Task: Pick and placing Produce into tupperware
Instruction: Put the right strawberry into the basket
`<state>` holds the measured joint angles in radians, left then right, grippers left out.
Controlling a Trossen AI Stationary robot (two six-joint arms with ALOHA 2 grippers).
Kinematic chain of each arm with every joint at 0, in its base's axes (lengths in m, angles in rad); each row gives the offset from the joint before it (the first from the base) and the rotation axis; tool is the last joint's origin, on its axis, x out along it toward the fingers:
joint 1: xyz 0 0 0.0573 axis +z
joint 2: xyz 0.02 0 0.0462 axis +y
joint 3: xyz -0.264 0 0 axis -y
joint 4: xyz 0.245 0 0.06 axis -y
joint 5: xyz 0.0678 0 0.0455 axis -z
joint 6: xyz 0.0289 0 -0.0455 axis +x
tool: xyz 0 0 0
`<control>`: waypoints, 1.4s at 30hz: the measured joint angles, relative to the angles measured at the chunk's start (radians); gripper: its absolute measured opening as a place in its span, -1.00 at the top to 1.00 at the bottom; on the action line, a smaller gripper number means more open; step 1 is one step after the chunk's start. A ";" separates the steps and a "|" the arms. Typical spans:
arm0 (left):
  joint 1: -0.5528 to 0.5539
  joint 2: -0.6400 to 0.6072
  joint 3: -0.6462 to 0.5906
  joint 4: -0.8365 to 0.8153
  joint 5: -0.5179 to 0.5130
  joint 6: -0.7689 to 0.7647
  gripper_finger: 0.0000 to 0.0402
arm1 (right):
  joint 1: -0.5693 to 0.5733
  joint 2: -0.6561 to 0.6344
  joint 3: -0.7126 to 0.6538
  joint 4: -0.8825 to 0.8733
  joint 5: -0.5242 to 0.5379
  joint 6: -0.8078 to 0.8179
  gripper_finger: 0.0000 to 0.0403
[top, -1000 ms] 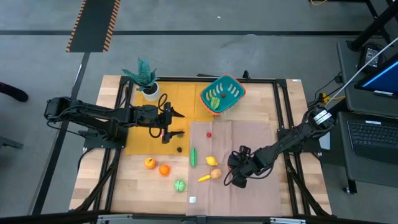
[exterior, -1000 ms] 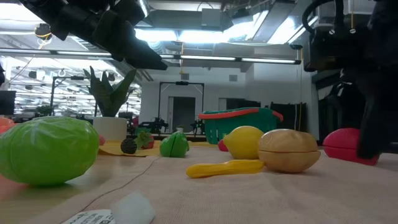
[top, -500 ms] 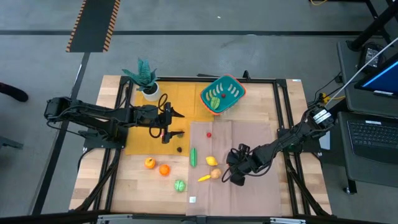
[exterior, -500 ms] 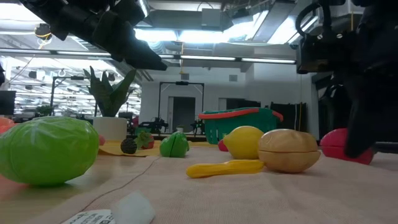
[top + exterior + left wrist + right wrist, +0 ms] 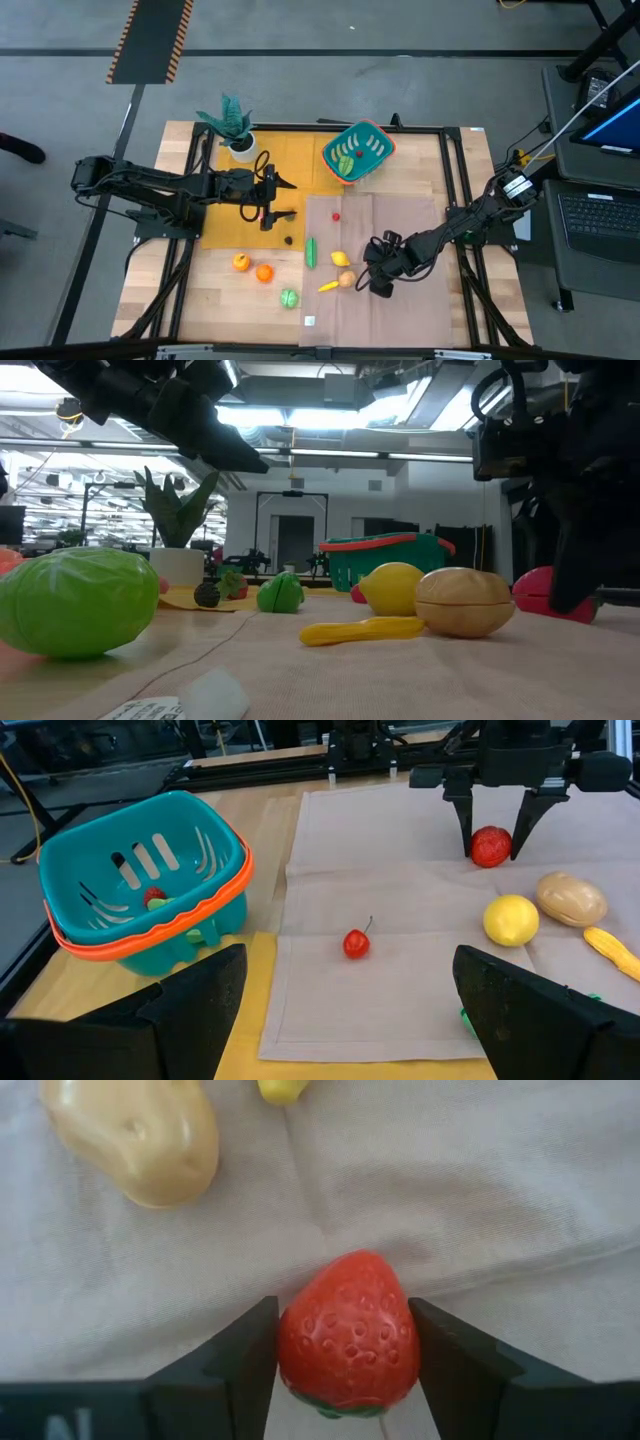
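Note:
The teal tupperware point(image 5: 358, 152) with an orange-red rim stands at the far middle and holds a few small pieces; it also shows in the left wrist view point(image 5: 140, 885). The produce lies loose on the brown cloth and the wood. It includes a cherry point(image 5: 336, 214), a lemon point(image 5: 341, 258), a potato point(image 5: 347, 279), a yellow piece point(image 5: 328, 286) and a green cucumber point(image 5: 311, 251). My right gripper point(image 5: 378, 284) is down at the cloth, shut on a red strawberry point(image 5: 347, 1335) right of the potato. My left gripper point(image 5: 285, 198) hangs open and empty over the yellow mat. My right gripper pinches the strawberry's two sides point(image 5: 290, 1342) between its two fingers. The fingers point(image 5: 468, 830) point down at it from above. The strawberry sits on the brown cloth, its green cap end toward the gripper's wrist.
A teal plant in a white pot point(image 5: 232, 125) stands at the far left. Two orange fruits point(image 5: 252, 267), a green cabbage point(image 5: 289, 297) and a small dark piece point(image 5: 288, 239) lie near the front left. A black frame point(image 5: 455, 200) borders the table.
My right gripper has shifted a little toward the table's left edge, nearer the potato. The strawberry between its fingers has slid slightly left with it on the cloth.

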<state>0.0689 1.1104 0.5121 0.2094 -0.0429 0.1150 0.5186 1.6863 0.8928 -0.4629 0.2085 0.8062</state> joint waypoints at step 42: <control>0.011 0.000 0.000 0.038 0.012 0.034 -0.73 | -0.110 -0.538 -0.298 0.364 0.374 -0.302 0.01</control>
<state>0.0797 1.1103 0.5119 0.2475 -0.0310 0.1493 0.4091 1.1483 0.5951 -0.0992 0.5823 0.5047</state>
